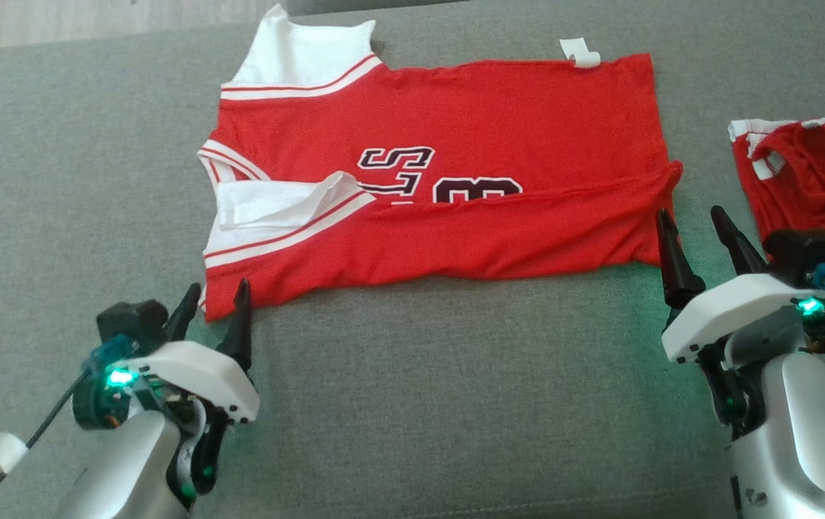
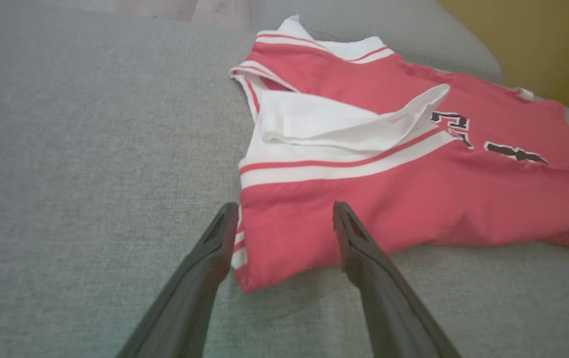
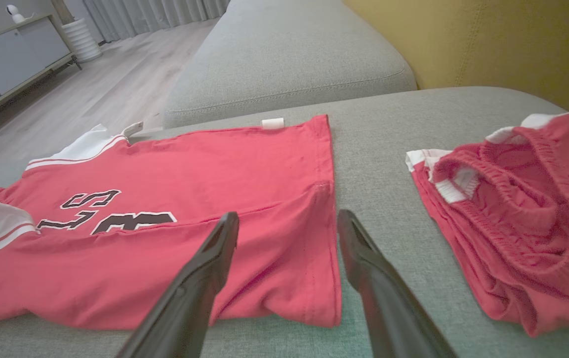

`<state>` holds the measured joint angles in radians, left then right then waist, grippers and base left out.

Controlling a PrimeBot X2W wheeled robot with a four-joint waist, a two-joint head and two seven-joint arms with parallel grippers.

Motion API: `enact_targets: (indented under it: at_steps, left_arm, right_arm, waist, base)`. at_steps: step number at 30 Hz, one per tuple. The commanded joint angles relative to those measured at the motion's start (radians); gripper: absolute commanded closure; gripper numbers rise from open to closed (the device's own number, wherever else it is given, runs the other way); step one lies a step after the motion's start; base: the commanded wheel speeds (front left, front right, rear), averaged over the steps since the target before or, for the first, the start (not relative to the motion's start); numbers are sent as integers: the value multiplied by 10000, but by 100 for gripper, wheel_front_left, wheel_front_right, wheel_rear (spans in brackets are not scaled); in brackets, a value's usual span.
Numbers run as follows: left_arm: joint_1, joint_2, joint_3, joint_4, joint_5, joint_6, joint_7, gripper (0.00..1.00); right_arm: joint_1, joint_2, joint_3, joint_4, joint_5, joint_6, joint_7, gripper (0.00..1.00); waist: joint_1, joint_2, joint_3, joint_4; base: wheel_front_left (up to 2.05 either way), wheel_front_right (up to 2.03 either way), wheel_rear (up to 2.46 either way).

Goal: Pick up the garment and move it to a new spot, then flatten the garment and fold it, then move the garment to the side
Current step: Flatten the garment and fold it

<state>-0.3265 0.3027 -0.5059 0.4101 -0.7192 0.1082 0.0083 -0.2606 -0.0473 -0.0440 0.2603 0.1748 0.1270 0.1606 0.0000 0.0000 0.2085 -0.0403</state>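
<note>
Jersey (image 1: 455,137) lies long axis left-right; left claw (image 1: 217,288) at its near-left corner, right claw (image 1: 692,213) at its near-right corner, both spread, holding nothing.

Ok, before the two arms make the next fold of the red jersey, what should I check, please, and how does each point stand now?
1. Both open: left pincer and right pincer have jaws apart, holding nothing: ok.
2. Left pincer at the near left corner of the jersey: ok.
3. Right pincer at its near right corner, by the hem: ok.
4. Jersey flat: the white sleeve lies crumpled on the front: not ok.
5. Red shorts apart from the jersey: ok.
6. Pincer tips touching the cloth: cannot tell.
</note>
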Motion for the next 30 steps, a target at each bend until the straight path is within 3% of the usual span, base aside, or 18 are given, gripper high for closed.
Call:
enact_targets:
  at_steps: [1, 12, 14, 16, 17, 19, 27, 28, 29, 30]
  left_arm:
    - [-345, 292, 518, -155, -114, 173, 166, 0]
    - [-259, 328, 513, -51, -613, 622, 1496, 3]
    - [-251, 317, 476, -118, -629, 660, 1593, 21]
    - [-249, 306, 436, -213, -633, 676, 1648, 64]
    - [-249, 306, 436, -213, -633, 676, 1648, 64]
    - [-249, 306, 418, -332, -638, 668, 1647, 100]
    - [-348, 407, 537, -814, -608, 495, 1177, 100]
    - [-369, 412, 542, -874, -601, 470, 1126, 100]
    - [-388, 414, 543, -937, -593, 446, 1077, 100]
    - [-410, 412, 540, -1003, -580, 424, 1026, 100]
  right_arm:
    - [-125, -30, 179, -457, -25, 37, 49, 0]
    - [-213, -30, -106, -47, -87, 37, 355, 0]
    - [-328, -30, -192, 285, -141, 37, 439, 0]
    - [-471, -30, -267, 690, -142, 37, 524, 0]
    - [-471, -30, -267, 690, -142, 37, 524, 0]
    - [-642, -30, -312, 1108, -154, 37, 569, 0]
    - [-1576, -30, -393, 2926, 207, 37, 579, 0]
    - [-1676, -30, -373, 3193, 228, 37, 622, 4]
    - [-1770, -30, -388, 3433, 180, 37, 630, 22]
    - [-1855, -30, -421, 3634, 123, 37, 598, 53]
  waist:
    - [0, 0, 103, -101]
    - [0, 0, 330, -196]
    - [0, 0, 359, -164]
    - [0, 0, 387, -121]
    - [0, 0, 387, -121]
    - [0, 0, 418, -73]
    - [0, 0, 467, 128]
    - [0, 0, 456, 160]
    - [0, 0, 442, 192]
    - [0, 0, 424, 234]
  base:
    - [0, 0, 0]
    - [0, 0, 0]
    - [0, 0, 0]
    - [0, 0, 0]
    - [0, 0, 0]
    - [0, 0, 0]
    - [0, 0, 0]
    - [0, 0, 0]
    - [0, 0, 0]
    - [0, 0, 0]
